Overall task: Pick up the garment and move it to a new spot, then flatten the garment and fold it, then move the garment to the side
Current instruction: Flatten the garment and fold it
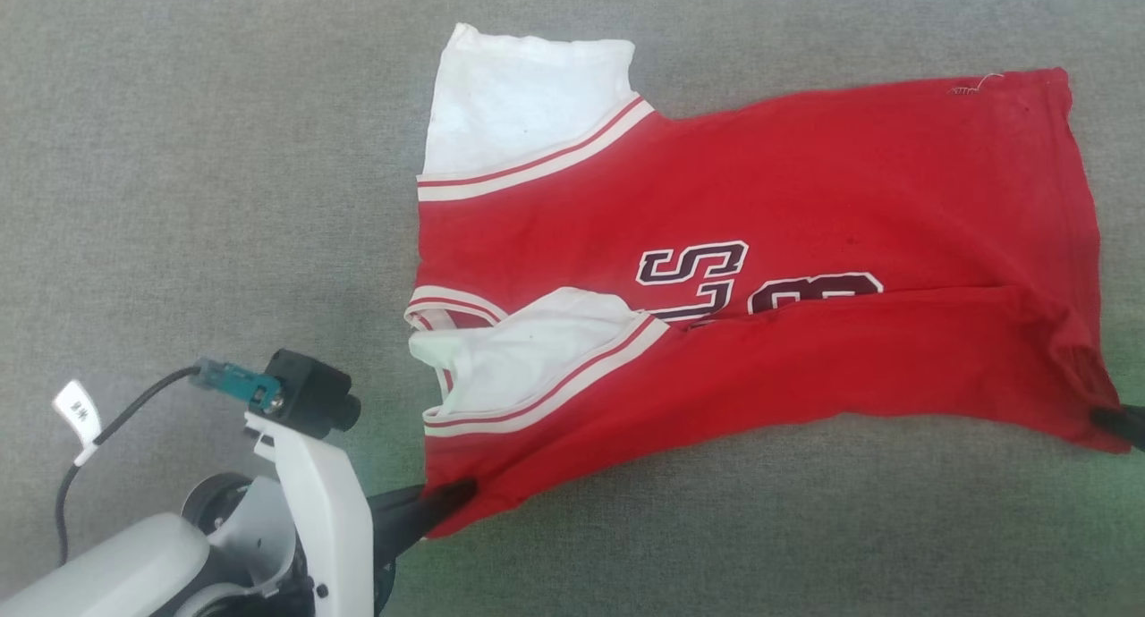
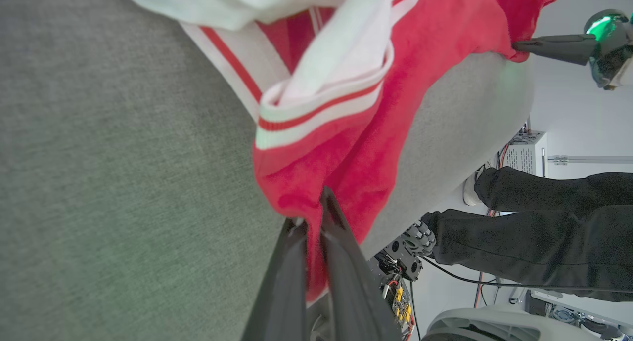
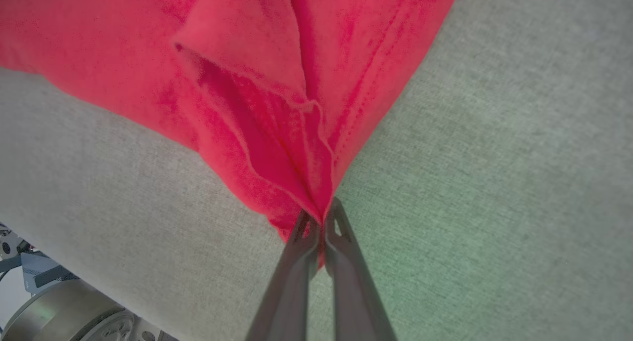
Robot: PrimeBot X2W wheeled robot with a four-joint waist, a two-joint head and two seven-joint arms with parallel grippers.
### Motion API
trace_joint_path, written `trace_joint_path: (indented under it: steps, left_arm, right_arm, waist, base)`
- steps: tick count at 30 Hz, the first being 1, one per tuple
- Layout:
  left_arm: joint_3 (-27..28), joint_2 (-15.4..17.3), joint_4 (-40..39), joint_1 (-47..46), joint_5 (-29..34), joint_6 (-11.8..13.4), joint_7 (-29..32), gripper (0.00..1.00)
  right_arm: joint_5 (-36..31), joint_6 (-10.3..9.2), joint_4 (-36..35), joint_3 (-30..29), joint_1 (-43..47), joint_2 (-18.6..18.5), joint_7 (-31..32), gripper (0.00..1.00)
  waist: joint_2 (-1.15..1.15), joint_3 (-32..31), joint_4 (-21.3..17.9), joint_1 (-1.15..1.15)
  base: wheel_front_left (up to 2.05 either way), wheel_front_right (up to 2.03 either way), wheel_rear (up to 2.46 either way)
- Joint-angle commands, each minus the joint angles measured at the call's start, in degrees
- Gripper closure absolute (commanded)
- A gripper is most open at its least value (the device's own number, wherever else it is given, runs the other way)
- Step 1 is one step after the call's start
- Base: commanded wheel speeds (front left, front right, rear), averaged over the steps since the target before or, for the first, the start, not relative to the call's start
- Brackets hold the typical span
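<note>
Two near corners of the soft red, white-sleeved T-shirt (image 1: 805, 188) are clamped by the dark left gripper (image 1: 458, 492) and right gripper (image 1: 1109, 418).

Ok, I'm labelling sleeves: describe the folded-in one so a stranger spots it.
The red shirt lies on the grey table. At its left end, by the left end effector, the near sleeve is folded onto the red body. Unlike the far sleeve, flat on the table, it's crumpled.
</note>
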Motion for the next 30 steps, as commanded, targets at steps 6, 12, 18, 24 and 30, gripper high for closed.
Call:
trace_joint_path:
  steps: [6, 12, 18, 24, 30]
  left_arm:
    - [1.4, 0.1, 0.0, 2.7, 0.6, 1.6, -4.2, 0.00]
    - [3.7, -0.7, 2.0, 3.8, 2.3, 2.3, -10.4, 0.00]
    - [8.9, -1.6, 6.1, 3.6, 3.0, 2.9, -19.5, 0.00]
    - [12.0, -3.1, 15.3, -2.2, 7.4, 3.8, -24.9, 0.00]
    - [13.0, -6.0, 28.3, -13.6, 9.4, 2.6, -22.3, 0.00]
  right_arm:
    - [-1.4, 0.00, -1.3, -3.1, 3.3, 1.8, -6.7, 0.00]
    - [-5.4, 0.00, -1.2, -7.0, 3.7, 5.5, -14.7, 0.00]
    - [-12.4, 0.00, -1.5, -11.0, 1.4, 13.4, -26.2, 0.00]
    - [-19.1, 0.00, -1.2, -13.3, -0.8, 22.5, -35.9, 0.00]
    - [-24.2, 0.00, -1.4, -16.4, -1.5, 29.6, -42.1, 0.00]
  waist:
    - [0.00, -0.9, -0.7, 0.00]
    - [0.00, -1.5, -1.7, 0.00]
    - [0.00, -2.0, -3.4, 0.00]
    - [0.00, -2.2, -6.3, 0.00]
    - [0.00, -0.9, -10.2, 0.00]
  base:
    - [0.00, 0.00, 0.00]
    - [0.00, 0.00, 0.00]
    - [0.00, 0.00, 0.00]
    - [0.00, 0.00, 0.00]
    - [0.00, 0.00, 0.00]
